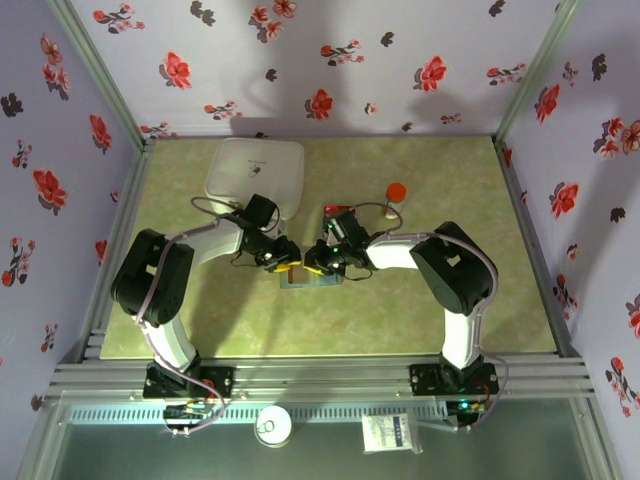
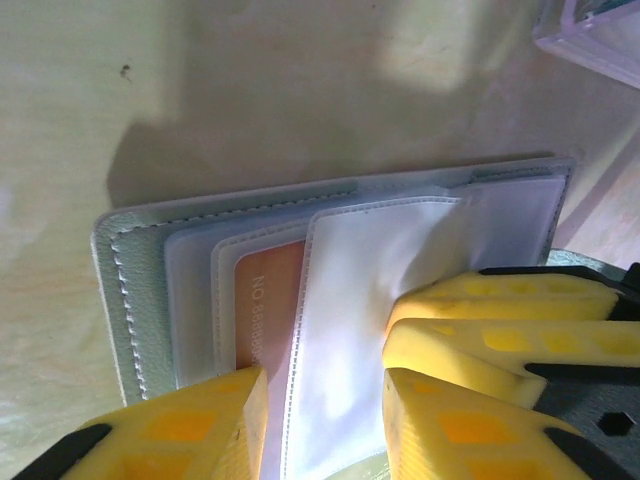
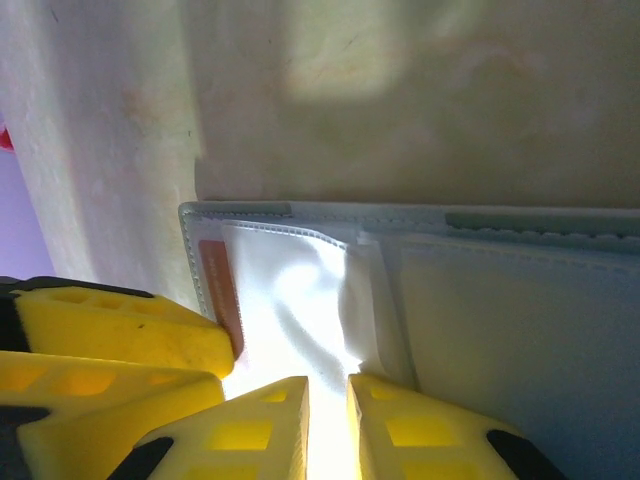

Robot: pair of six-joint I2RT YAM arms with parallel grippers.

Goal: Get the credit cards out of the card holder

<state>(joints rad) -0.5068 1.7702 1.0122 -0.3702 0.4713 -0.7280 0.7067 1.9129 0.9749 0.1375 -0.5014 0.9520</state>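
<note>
One red-orange plastic credit card (image 2: 268,305) sits tucked inside the open slate grey-blue bifold card holder (image 1: 318,282) lying mid-table, so pulling it out remains to be done. Left gripper (image 2: 325,388) stands apart astride a clear sleeve; right gripper (image 3: 328,388) stands slightly open over a sleeve.

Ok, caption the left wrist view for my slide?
Left claw open over the spread card holder, orange card tucked inside.
</note>
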